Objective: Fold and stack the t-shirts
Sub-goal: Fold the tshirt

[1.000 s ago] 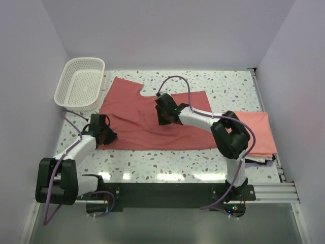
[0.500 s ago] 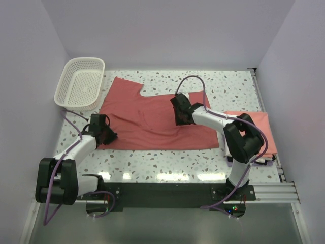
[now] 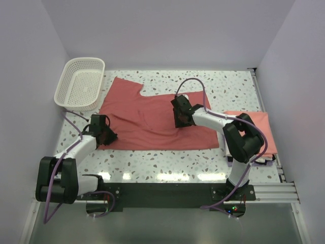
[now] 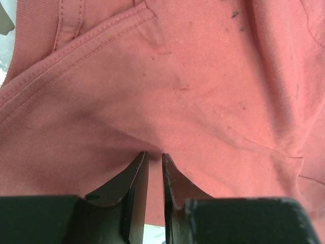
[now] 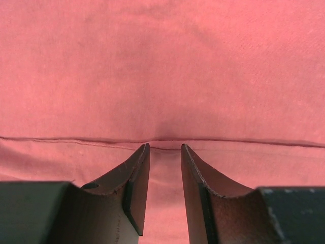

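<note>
A dusty red t-shirt (image 3: pixel 139 119) lies spread flat on the speckled table (image 3: pixel 228 86). My left gripper (image 3: pixel 105 133) sits at the shirt's near left edge. In the left wrist view (image 4: pixel 155 154) its jaws are nearly together over the red cloth (image 4: pixel 203 76), with nothing between them. My right gripper (image 3: pixel 181 118) rests on the shirt's right half. In the right wrist view (image 5: pixel 165 146) its jaws stand a little apart, tips touching a stitched seam of the cloth (image 5: pixel 162 61), nothing between them. A folded salmon pink t-shirt (image 3: pixel 258 127) lies at the right edge.
A white lattice basket (image 3: pixel 81 84) stands at the far left corner, touching the shirt's sleeve area. A metal rail (image 3: pixel 266 117) runs along the table's right side. Some darker and white cloth shows under the pink shirt's near edge (image 3: pixel 261 159).
My right gripper slid to the right across the red shirt, then stopped. The shirt's outline is the same. My left gripper has not moved.
</note>
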Controlling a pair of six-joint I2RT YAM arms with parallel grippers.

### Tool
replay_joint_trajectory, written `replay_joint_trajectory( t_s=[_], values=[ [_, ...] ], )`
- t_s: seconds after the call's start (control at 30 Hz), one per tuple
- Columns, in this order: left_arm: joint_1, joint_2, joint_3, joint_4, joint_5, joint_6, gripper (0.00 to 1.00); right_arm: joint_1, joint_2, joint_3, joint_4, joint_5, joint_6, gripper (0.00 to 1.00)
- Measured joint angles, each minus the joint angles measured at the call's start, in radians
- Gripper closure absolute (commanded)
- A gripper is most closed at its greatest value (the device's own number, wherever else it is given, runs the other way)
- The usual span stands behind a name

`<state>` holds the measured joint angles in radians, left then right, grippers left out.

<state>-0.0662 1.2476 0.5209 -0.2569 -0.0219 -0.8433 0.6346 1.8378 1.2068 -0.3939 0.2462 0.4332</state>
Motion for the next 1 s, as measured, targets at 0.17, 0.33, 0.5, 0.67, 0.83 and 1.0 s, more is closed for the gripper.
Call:
replay_joint_trajectory(
  t_s=[0.17,0.33,0.5,0.67,0.83,1.0],
  values=[
    [0.000,0.008,-0.010,0.003,0.000,0.000,0.79,0.000,0.002,-0.007,0.006,-0.011,0.000,0.65],
    [0.000,0.013,-0.010,0.010,0.001,0.000,0.79,0.000,0.006,-0.007,0.016,-0.026,0.000,0.65],
    [0.000,0.016,-0.011,0.017,0.002,0.000,0.79,0.000,0.019,-0.007,0.020,-0.032,0.000,0.65],
    [0.000,0.017,-0.011,0.017,0.002,0.000,0.79,0.000,0.023,-0.008,0.021,-0.033,0.001,0.66],
    [0.000,0.018,-0.011,0.019,0.002,0.000,0.79,0.000,0.023,-0.018,0.024,-0.037,0.001,0.66],
    [0.000,0.023,-0.011,0.030,0.003,0.000,0.79,0.000,0.023,-0.031,0.030,-0.040,0.001,0.66]
  ],
)
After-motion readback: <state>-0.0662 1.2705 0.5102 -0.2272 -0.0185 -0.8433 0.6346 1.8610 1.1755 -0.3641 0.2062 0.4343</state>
